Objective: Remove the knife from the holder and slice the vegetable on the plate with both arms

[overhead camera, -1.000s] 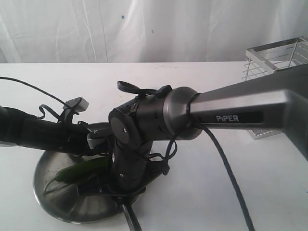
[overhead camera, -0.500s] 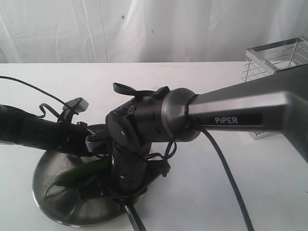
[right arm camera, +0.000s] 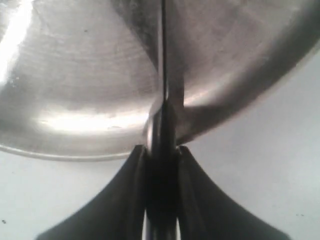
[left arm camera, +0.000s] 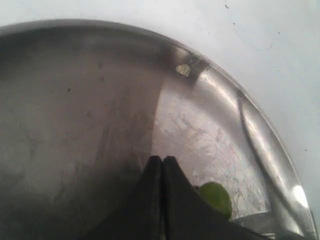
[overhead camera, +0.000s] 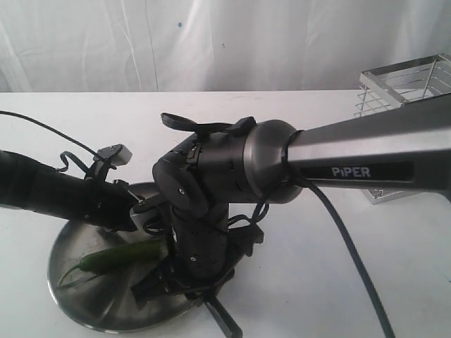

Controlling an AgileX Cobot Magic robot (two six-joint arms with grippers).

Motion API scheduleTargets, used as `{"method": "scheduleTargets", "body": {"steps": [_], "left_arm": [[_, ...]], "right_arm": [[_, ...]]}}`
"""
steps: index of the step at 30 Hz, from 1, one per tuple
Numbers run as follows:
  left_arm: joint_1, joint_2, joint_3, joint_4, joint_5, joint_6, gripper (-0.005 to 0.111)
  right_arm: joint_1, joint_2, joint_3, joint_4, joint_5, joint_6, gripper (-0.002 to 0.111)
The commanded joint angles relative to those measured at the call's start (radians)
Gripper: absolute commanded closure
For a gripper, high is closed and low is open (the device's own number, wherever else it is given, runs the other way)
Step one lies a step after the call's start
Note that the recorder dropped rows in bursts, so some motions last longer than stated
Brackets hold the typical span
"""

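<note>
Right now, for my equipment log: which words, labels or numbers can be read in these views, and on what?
"PiPER": pale letters on a dark strip on the long grey metal link of the right robot arm.
No other text is readable in any view.

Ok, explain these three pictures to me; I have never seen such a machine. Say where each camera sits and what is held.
It is a robot: a left arm and a right arm, each ending in a two-fingered hand. The wide picture comes from a camera off the arms: a white table, a steel plate with a green chili pepper on it, and a wire holder at the far right. The other two come from cameras on the wrists, looking past each hand at the plate. The left hand is shut on nothing, with a bit of green beside it. The right hand grips the knife, its thin blade edge-on over the plate.
</note>
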Motion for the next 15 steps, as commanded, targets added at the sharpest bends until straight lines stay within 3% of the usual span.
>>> {"method": "scheduleTargets", "body": {"steps": [1, 15], "left_arm": [[-0.004, -0.090, -0.019, 0.019, 0.024, -0.006, 0.107], [-0.004, -0.296, 0.002, 0.038, -0.019, -0.066, 0.107]], "right_arm": [[-0.004, -0.008, 0.002, -0.073, 0.014, 0.038, 0.108], [-0.004, -0.032, 0.000, -0.068, -0.027, 0.071, 0.108]]}}
